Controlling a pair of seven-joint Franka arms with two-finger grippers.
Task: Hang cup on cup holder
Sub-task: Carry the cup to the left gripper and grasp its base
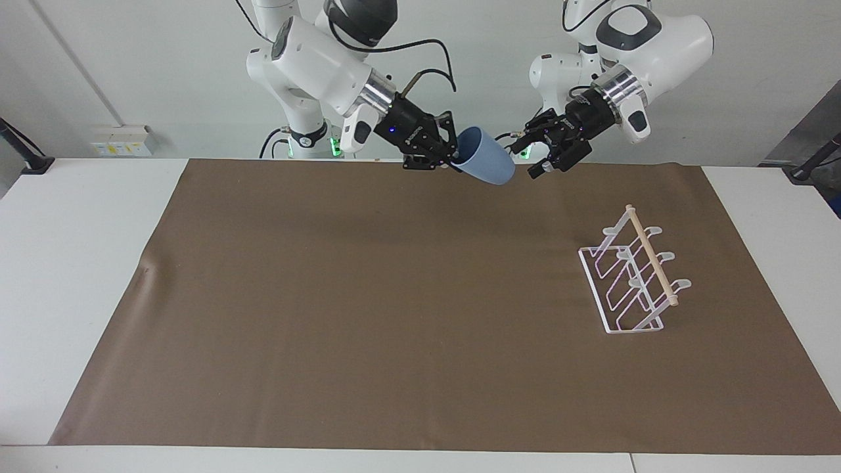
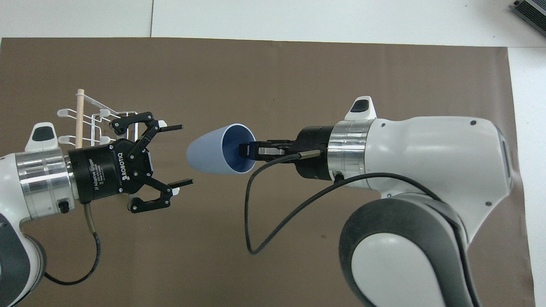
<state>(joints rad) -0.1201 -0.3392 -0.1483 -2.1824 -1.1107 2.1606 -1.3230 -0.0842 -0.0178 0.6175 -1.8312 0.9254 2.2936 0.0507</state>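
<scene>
Cup (image 1: pixel 485 165), light blue, handleless tumbler: carried in the air over the middle of the brown mat (image 1: pixel 420 368), lying on its side, long axis clearly tilted, base lower than the mouth, running along the table's length; closed base points at the left gripper (image 1: pixel 531 155), open mouth faces back to the right gripper (image 1: pixel 453 157). Right gripper is pinched on the rim, one finger inside the mouth, one outside. Left gripper stands spread wide, holding nothing, just beside the base and not touching it. Cup holder (image 1: pixel 631 279), white wire rack with wooden rod, sits on the mat toward the left arm's end, well apart from the cup, prongs bare. Risks, as judged: a thin rim pinch may let the tapered cup pivot or slip during a handover; left fingers closing off-centre on the narrowing base may squeeze it out; release before a firm second grip would drop it onto the mat.
</scene>
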